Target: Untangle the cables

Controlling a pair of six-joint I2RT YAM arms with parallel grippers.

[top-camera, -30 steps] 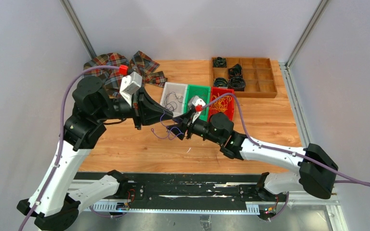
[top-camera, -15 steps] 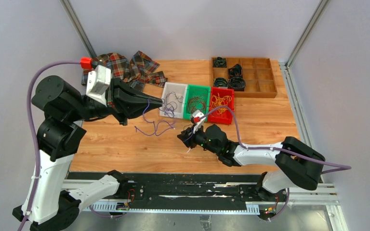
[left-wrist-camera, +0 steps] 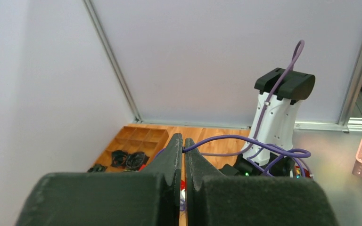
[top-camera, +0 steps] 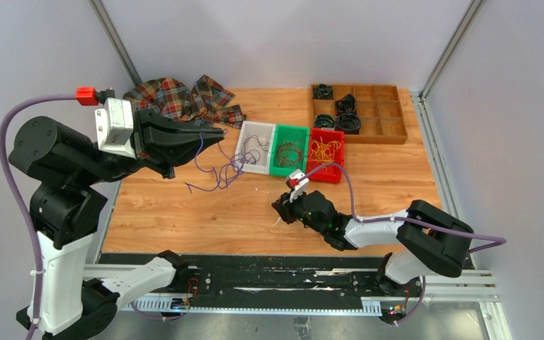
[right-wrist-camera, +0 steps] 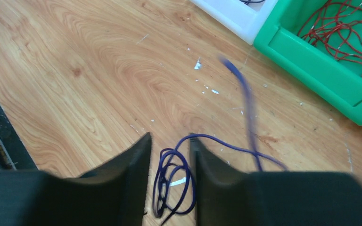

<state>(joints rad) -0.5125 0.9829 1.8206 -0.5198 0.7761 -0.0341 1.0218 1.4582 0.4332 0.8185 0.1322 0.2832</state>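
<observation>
My left gripper (top-camera: pixel 216 134) is raised over the table's left half and shut on a purple cable (top-camera: pixel 205 185), which hangs from it above the wood. In the left wrist view the cable (left-wrist-camera: pixel 245 139) leaves the closed fingertips (left-wrist-camera: pixel 184 149) and runs right. My right gripper (top-camera: pixel 280 207) sits low near the front middle of the table. Its jaws (right-wrist-camera: pixel 169 141) stand apart, with a small coil of purple cable (right-wrist-camera: pixel 174 174) hanging in the air beyond them. One blurred strand (right-wrist-camera: pixel 245 103) rises from the coil toward the bins.
White bin (top-camera: pixel 255 145), green bin (top-camera: pixel 290 150) and red bin (top-camera: pixel 326 152) stand side by side mid-table with wires in them. A wooden compartment tray (top-camera: pixel 375 113) holding black coiled cords is at the back right. A plaid cloth (top-camera: pixel 180 99) lies at the back left.
My left arm has swung left and up, drawing the purple cable out away from the right gripper. My right gripper has dropped toward the front of the table.
</observation>
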